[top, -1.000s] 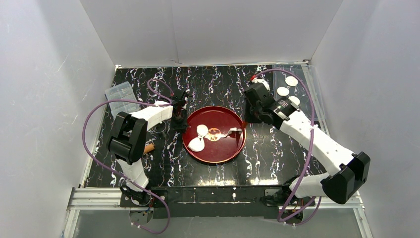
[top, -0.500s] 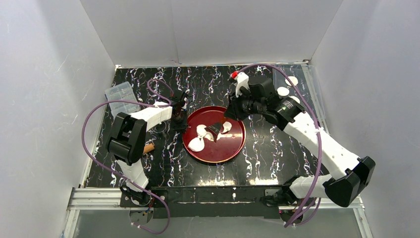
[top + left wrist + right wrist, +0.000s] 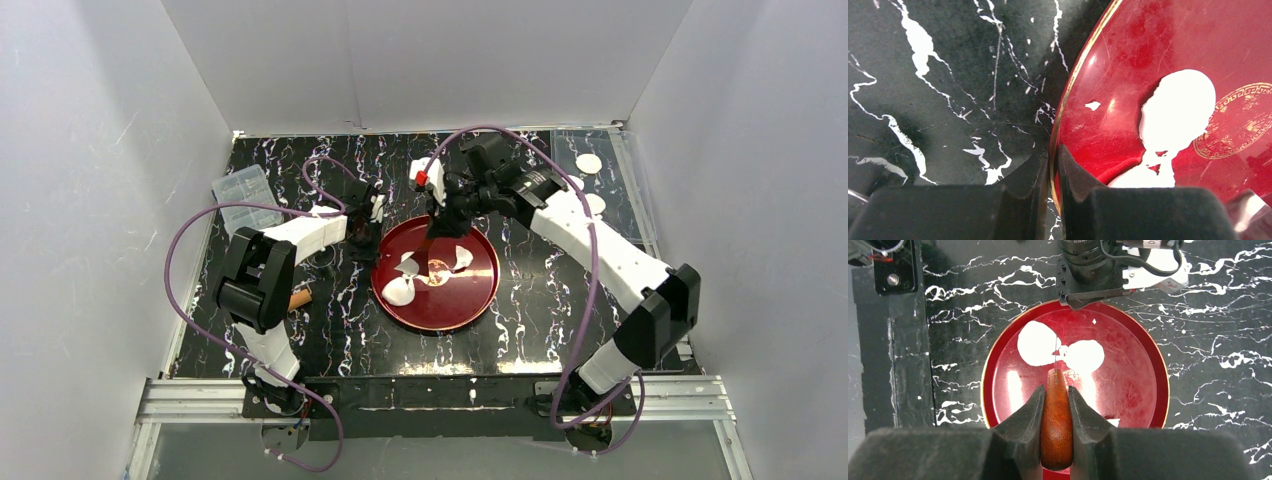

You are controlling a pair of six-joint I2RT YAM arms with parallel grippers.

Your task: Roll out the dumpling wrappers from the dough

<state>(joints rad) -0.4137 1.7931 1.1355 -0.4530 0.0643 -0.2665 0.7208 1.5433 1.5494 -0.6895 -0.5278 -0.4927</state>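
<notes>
Ragged white dough (image 3: 398,290) lies in a few scraps on a round red tray (image 3: 455,305) at the middle of the tabletop (image 3: 540,300). The left gripper (image 3: 1050,155) is clenched on the tray's left rim. The right gripper (image 3: 1055,390), over the tray's far edge, grasps a wooden-handled tool (image 3: 1056,432), its thin tip toward the dough. Three dumpling wrappers (image 3: 588,163) lie near the far right corner; a clear plastic box (image 3: 243,192) sits by the left edge

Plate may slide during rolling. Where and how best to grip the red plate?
The red plate by its left rim, coming from outside on the left: the edge is thin enough to pinch, and the dough lies mid-plate. The left hand pinches there now, one finger each side.
</notes>
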